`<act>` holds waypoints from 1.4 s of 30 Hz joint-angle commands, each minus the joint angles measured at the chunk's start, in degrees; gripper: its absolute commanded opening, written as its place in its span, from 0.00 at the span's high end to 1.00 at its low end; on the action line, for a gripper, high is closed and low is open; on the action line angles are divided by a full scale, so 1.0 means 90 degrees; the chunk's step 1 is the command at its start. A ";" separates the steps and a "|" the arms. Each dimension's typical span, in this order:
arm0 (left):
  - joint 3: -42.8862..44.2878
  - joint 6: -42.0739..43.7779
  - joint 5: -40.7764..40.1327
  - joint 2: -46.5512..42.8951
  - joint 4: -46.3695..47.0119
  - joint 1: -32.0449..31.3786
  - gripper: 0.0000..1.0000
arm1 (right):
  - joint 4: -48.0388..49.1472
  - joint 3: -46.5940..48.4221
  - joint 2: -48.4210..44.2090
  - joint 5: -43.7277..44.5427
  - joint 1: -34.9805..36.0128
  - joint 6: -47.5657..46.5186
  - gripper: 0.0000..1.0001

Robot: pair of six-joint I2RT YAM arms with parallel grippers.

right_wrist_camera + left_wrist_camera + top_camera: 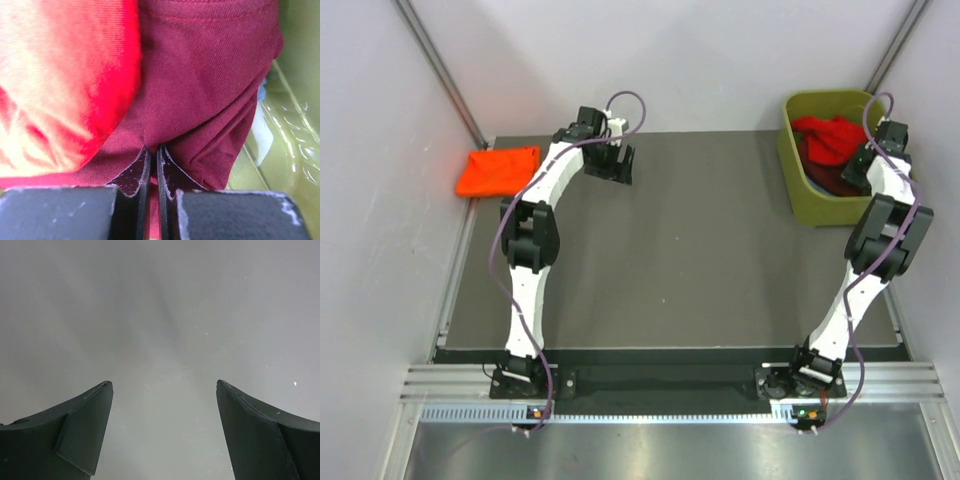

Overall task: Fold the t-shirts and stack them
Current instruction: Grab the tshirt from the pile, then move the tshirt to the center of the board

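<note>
Tub [798,190], olive-green plastic, sits at the far right corner of the table [700,260], close to the right wall. Inside it the red t-shirt [830,138] lies crumpled on the far side, with the maroon t-shirt [210,75] under and beside it. The right arm reaches over the tub's near rim and down among the cloth. Right gripper [153,150]: jaws drawn together with barely a slit between them, tips pinching a puckered fold of the maroon t-shirt. In the right wrist view the red t-shirt bulges just left of the grip, touching the maroon one. The tub's glossy wall stands close on the right, with a pale blue sliver of something between cloth and wall; what it is cannot be told. Room around this gripper is tight. The orange t-shirt [498,171] lies folded at the far left edge of the table, partly overhanging toward the left wall, well apart from the tub. Left gripper [617,160] hangs above the far centre-left of the table, jaws spread wide and holding nothing; its wrist view shows only a blurred pale grey surface between the fingers [85,425]. The table between the two arms is bare dark mat. White walls [380,250] bound left, far and right sides; a metal rail [660,385] carrying both arm bases bounds the near edge.
</note>
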 commanded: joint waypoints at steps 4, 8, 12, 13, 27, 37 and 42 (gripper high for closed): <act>0.0024 0.0133 -0.0042 -0.0238 -0.0034 -0.0056 0.12 | 0.0140 -0.0034 -0.1069 -0.0240 0.0178 -0.0073 1.00; 0.0297 0.0006 0.0035 -0.0306 0.0113 -0.0017 0.09 | 0.0159 -0.0210 -0.1967 -0.0396 0.0314 -0.0355 1.00; 0.0435 -0.0295 0.0299 -0.0432 0.0404 0.0022 0.02 | 0.0238 -0.0151 -0.2981 -0.0494 0.0705 -0.0766 1.00; 0.0318 -0.0384 0.0299 -0.0491 0.0560 0.0032 0.02 | 0.0277 -0.0142 -0.3110 -0.0533 0.0889 -0.0815 1.00; -0.1899 -0.1723 0.2240 -0.1946 0.1304 0.0568 0.05 | 0.0189 0.0082 -0.4107 0.0716 0.2073 -0.1597 1.00; -0.1978 -0.1507 0.1019 -0.2317 0.1304 0.0667 0.08 | 0.0034 0.1117 -0.4244 0.0289 0.3691 -0.2787 1.00; -0.1939 -0.1362 -0.0334 -0.2678 0.1207 0.0706 0.01 | -0.0084 0.1674 -0.3893 0.0209 0.4971 -0.3247 1.00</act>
